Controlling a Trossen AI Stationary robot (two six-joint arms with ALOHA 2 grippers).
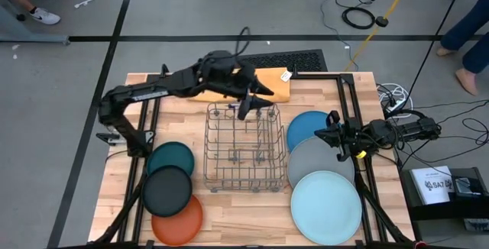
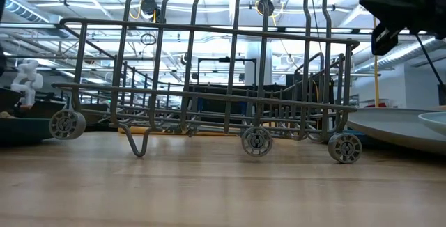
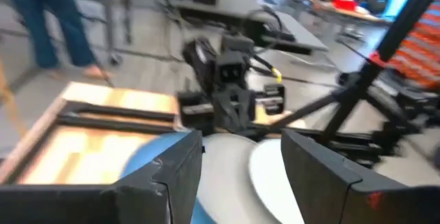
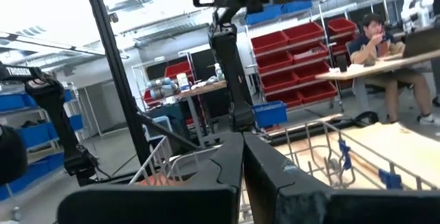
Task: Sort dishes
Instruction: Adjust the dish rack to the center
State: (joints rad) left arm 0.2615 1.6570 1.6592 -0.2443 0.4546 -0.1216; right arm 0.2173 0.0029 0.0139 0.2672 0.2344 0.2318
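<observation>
Three larger plates lie overlapping in a row on the table's right: medium blue (image 1: 306,127), grey (image 1: 315,163) and light blue (image 1: 326,207). On the left lie the smaller dark teal (image 1: 170,156), black (image 1: 168,190) and orange (image 1: 179,222) plates, the black one lapping over its neighbours. Between the two rows stands the wire rack (image 1: 241,148). My left gripper (image 1: 256,102) hangs open above the rack's far side, holding nothing; its fingers (image 3: 172,179) frame the larger plates (image 3: 230,169). My right gripper (image 1: 321,134) is shut and empty, raised over the medium blue and grey plates.
A folded orange-yellow cloth (image 1: 269,85) lies at the table's far edge behind the rack. The rack stands on small wheels (image 2: 257,142). Black frame rails (image 1: 345,100) run along the table's sides. One person stands and another sits beyond the far edge, and cables lie on the floor at the right.
</observation>
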